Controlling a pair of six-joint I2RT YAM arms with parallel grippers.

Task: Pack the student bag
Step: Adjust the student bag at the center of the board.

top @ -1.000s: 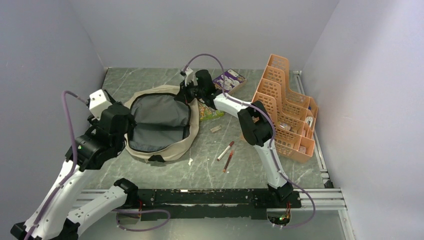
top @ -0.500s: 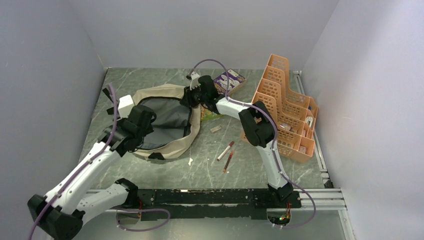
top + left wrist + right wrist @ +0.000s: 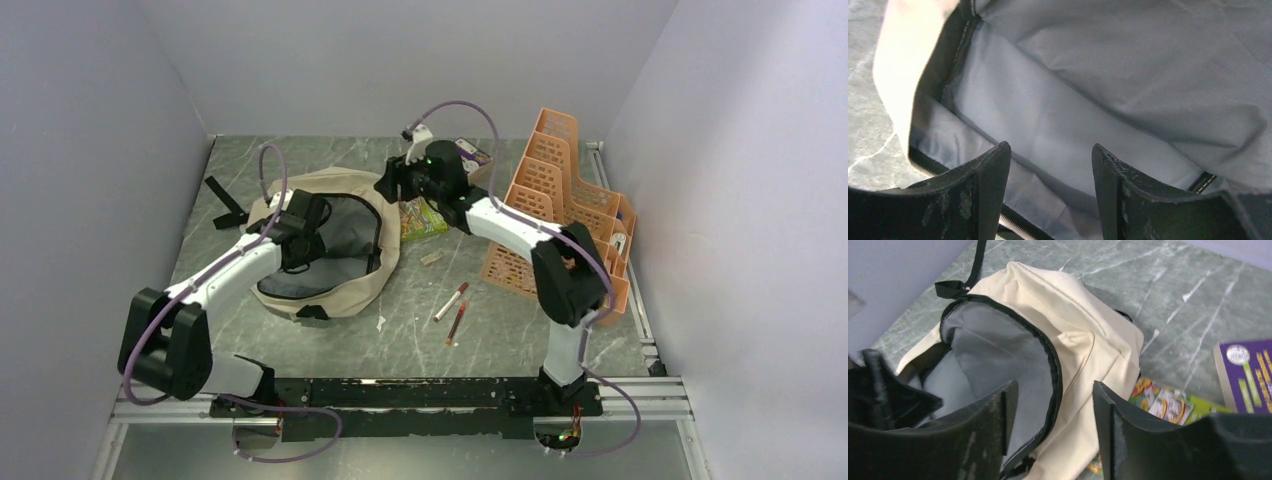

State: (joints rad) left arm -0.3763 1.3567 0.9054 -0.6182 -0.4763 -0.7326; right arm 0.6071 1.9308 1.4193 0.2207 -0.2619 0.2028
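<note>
On our grey-green marbled desk [image 3: 320, 150] we see the open beige student bag [image 3: 350, 288] at left, a colourful packet [image 3: 422, 218] and purple book [image 3: 1245, 375] beside it, two red pens [image 3: 451, 300] nearer us, and the orange organizer [image 3: 560, 150] at right.

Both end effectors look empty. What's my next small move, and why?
Probably shift the right end effector down onto the colourful packet: its jaws stand open and empty, the student bag gapes, and the packet lies unpacked beside it.

Beige student bag [image 3: 348, 292] lies flat, left-centre, unzipped wide, dark grey inside showing
</note>
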